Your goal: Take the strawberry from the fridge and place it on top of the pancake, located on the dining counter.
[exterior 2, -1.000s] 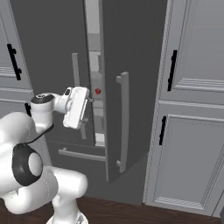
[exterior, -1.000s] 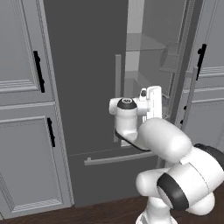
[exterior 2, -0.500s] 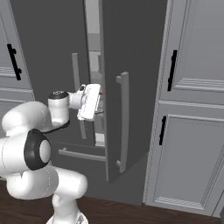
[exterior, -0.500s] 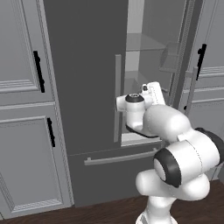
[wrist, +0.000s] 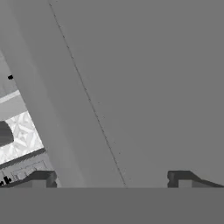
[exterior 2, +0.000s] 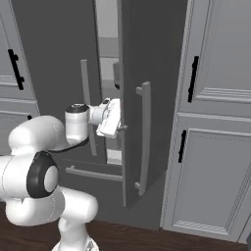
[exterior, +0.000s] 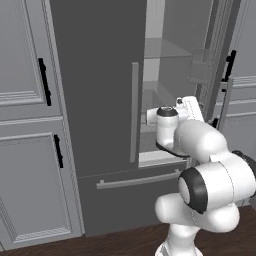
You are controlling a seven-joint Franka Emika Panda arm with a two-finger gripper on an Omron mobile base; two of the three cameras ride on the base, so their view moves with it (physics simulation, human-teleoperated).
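Hand view: the gripper [wrist: 109, 179], fingers spread and empty, is held against the fridge [exterior: 95, 75] door's inner face. The strawberry is unseen; reorientation toward the shelves is advised.

Pincer [wrist: 109, 177] in front of the fridge [exterior: 100, 90] opening, at its open door's inner side.
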